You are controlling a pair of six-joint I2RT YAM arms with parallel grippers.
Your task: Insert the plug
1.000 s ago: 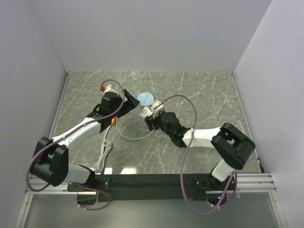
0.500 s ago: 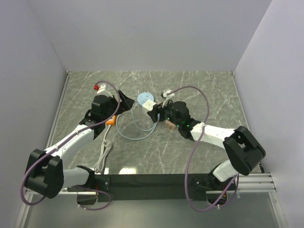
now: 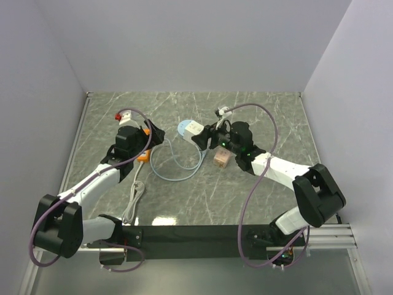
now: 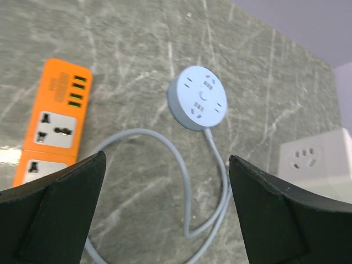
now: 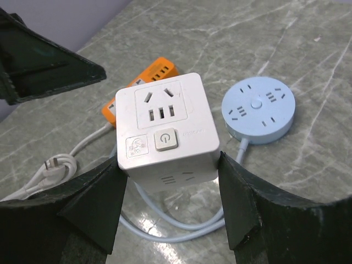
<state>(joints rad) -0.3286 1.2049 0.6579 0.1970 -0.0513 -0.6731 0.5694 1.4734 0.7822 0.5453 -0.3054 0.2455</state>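
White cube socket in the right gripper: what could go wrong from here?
The right gripper pinches the white cube socket only by its lower sides, so it may tilt or slip. The blue cable loops on the table close by; setting the cube down on it could leave it uneven.

A small tan block (image 3: 221, 158) sits on the green marbled bench (image 3: 270, 117), just right of its middle.

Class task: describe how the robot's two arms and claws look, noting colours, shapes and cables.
The left arm and right arm both have white tubular links between chunky black joints. A mauve cable loops loosely along each. The left claw and right claw each have two matte black, wedge-shaped fingers.
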